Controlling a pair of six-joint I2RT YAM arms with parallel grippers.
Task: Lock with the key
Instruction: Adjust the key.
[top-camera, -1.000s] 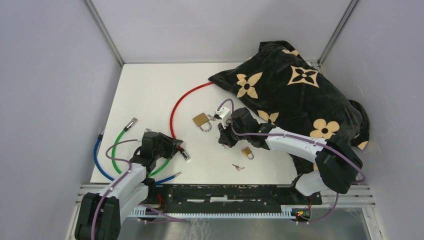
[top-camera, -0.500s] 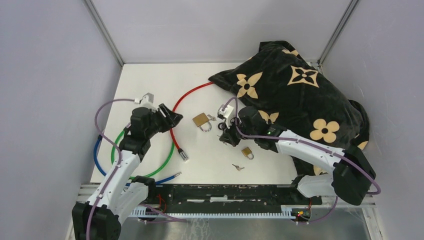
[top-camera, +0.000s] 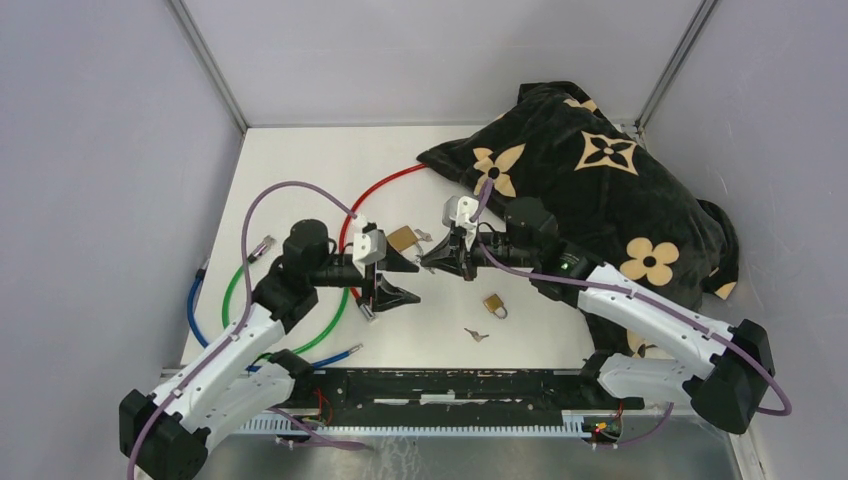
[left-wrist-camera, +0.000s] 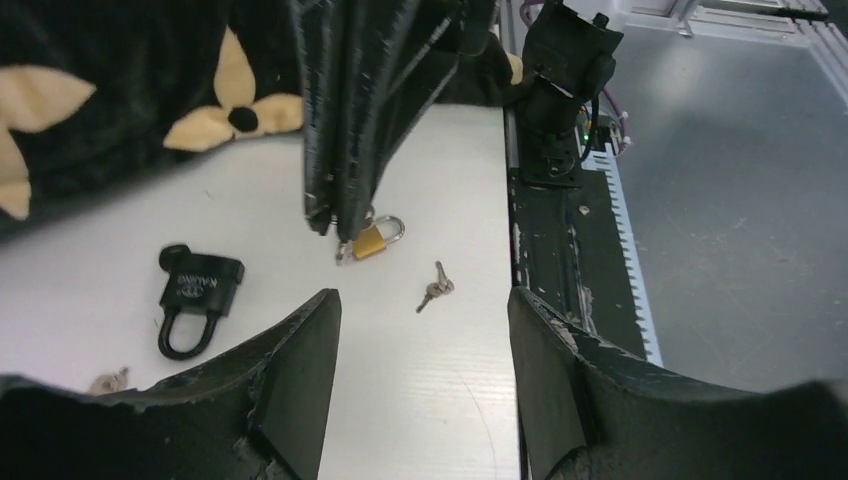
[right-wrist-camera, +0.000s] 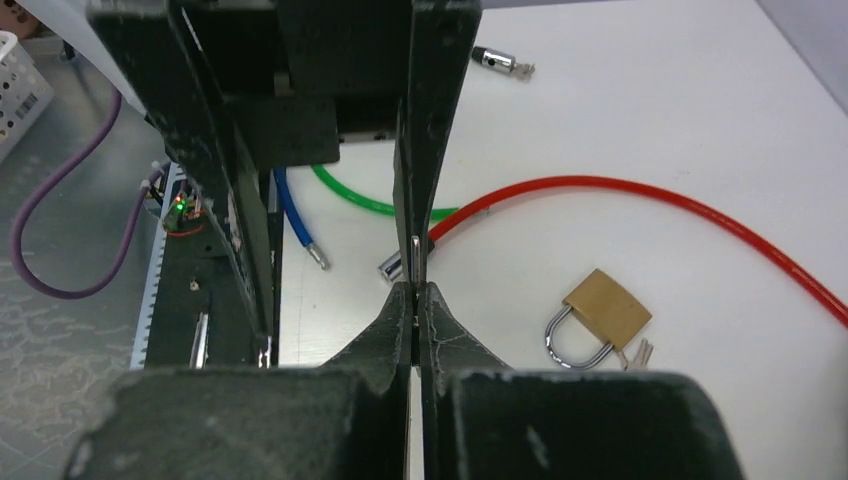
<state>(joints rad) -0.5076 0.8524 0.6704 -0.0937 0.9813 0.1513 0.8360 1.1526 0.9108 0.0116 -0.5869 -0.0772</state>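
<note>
A black padlock lies on the white table with its shackle toward the left wrist camera. A small brass padlock lies near a loose key. The larger brass padlock has keys beside it. My left gripper hovers open at mid-table with nothing between its fingers. My right gripper is shut and points tip to tip at the left one. In the right wrist view, the right gripper holds a thin silver key. It hangs above the black padlock and the small brass padlock.
A black cushion with beige flowers fills the back right. Red cable, green cable and blue cable loop over the left half of the table. The table's black front rail runs along the near edge.
My left arm swung from the cables at the left to mid-table and its jaws opened wider. My right gripper stayed shut and turned to face it.
</note>
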